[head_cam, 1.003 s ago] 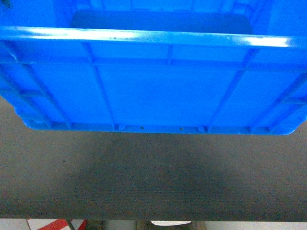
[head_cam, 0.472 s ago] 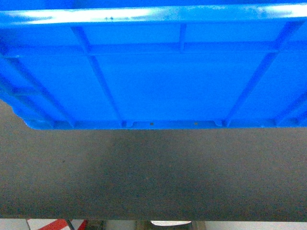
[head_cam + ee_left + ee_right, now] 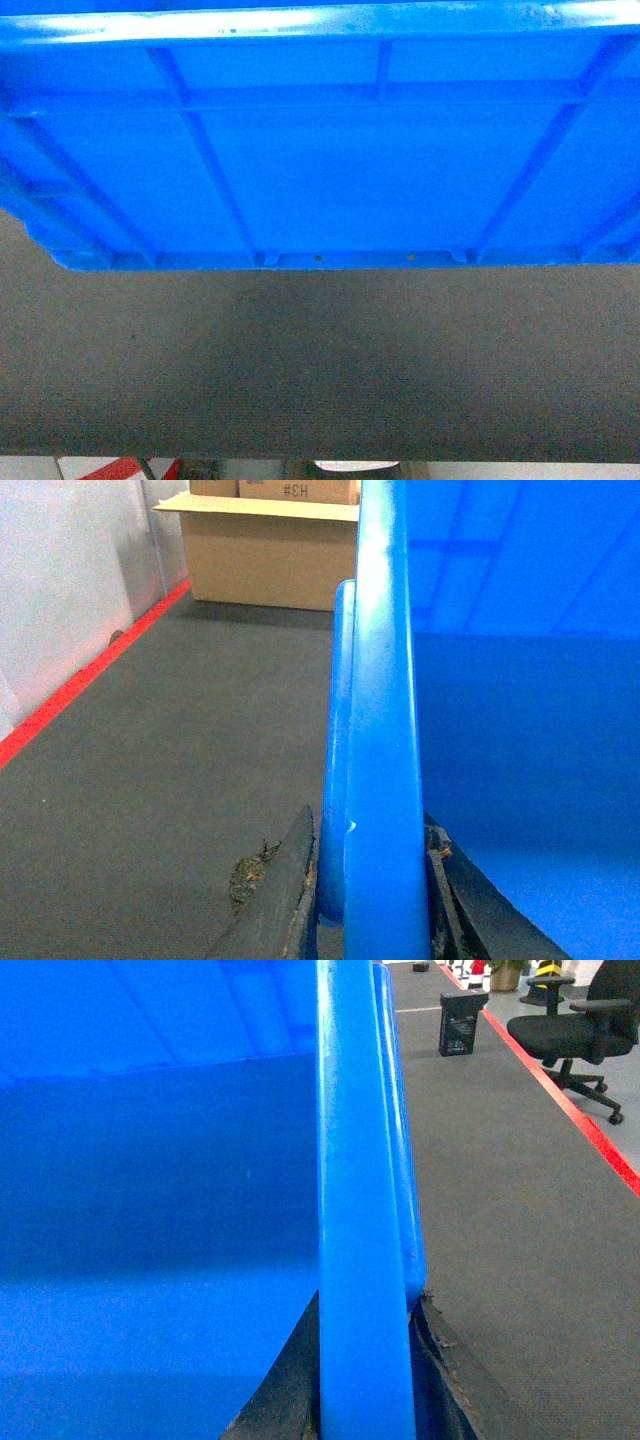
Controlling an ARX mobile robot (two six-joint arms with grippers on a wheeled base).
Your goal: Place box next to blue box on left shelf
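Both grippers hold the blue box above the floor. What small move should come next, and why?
Probably keep both grips shut and carry the box onward, turning to look for the shelf. The left gripper and right gripper each clamp a side rim, and the box hangs clear of the grey floor. No shelf shows in any view, so lowering now seems too early.

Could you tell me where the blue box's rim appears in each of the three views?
Head: the box fills the upper half, its rim a bright band along the top edge.
Left wrist: the rim runs vertically through the centre, clamped by the left gripper.
Right wrist: the rim runs vertically through the centre, clamped by the right gripper.
Shared landmark: the grey floor.
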